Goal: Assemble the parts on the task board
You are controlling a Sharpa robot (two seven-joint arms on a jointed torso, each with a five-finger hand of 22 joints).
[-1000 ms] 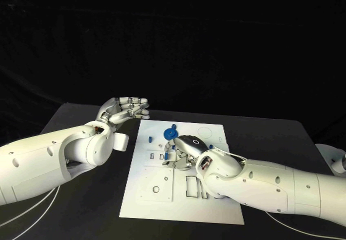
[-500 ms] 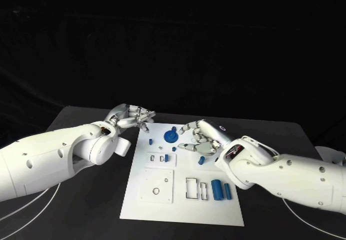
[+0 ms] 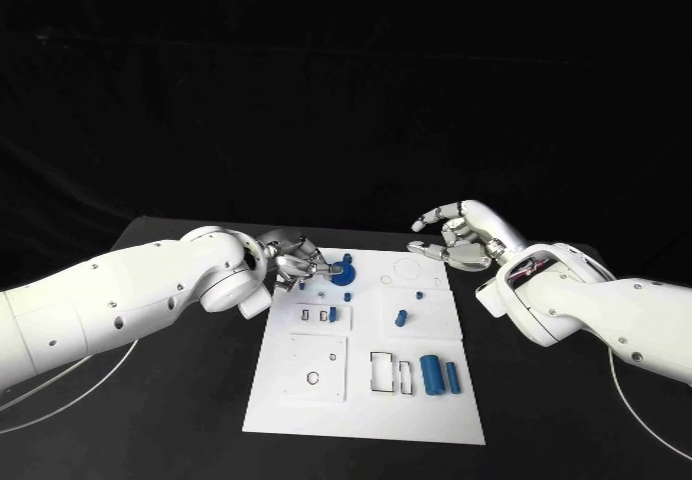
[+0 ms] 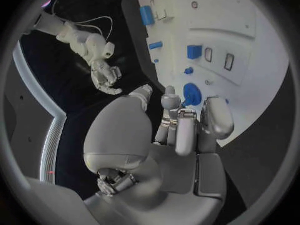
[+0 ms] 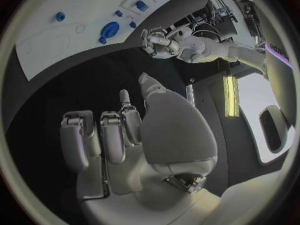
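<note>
The board (image 3: 310, 400) lies mid-table (image 3: 173, 240), with blue parts spread over it: a round disc (image 3: 343, 272) near its 12 o'clock end, two cylinders (image 3: 441, 377) toward 4 o'clock. The left hand (image 3: 296, 261) hovers at the disc's 9 o'clock, fingers curled, holding nothing. The right hand (image 3: 459, 236) hangs off the board at 1 o'clock, fingers spread, empty.

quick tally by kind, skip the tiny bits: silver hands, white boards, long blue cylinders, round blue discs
silver hands: 2, left hand and right hand
task board: 1
long blue cylinders: 2
round blue disc: 1
total: 6
</note>
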